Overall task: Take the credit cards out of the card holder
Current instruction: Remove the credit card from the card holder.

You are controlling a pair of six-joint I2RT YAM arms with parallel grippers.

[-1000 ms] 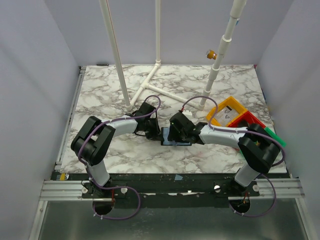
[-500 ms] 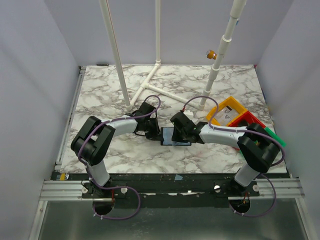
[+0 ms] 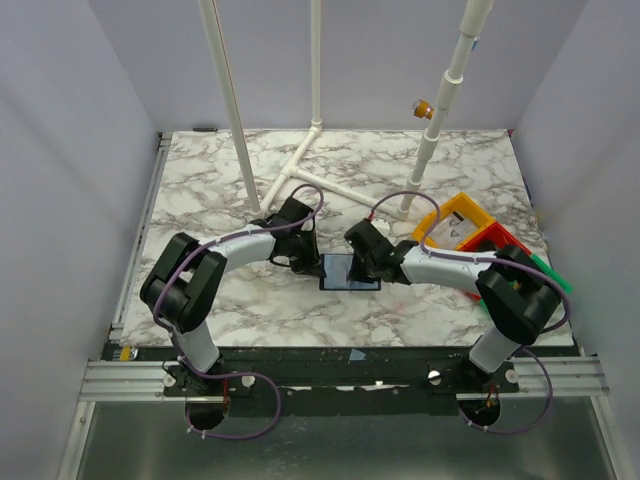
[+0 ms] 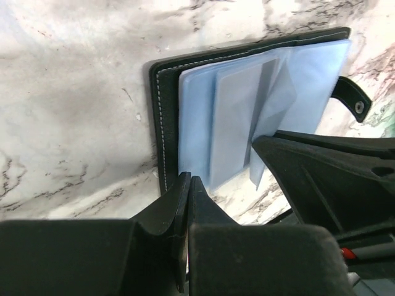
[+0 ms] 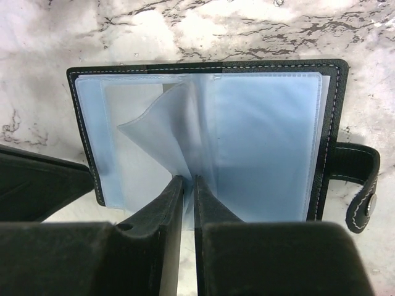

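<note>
On the marble table point(image 3: 200, 190), both jaws pinch the open card holder point(image 3: 350, 271), lying lengthwise left-right.

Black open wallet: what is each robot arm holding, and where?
Right fingers pinch a translucent plastic sleeve by its near edge; left fingers, the black folding wallet by its cover edge.

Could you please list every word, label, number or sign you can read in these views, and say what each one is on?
No text can be read in any view.
The white label in the yellow bin has dark marks that are too small to read.
The card holder shows no print on its clear sleeves or its snap tab.
</note>
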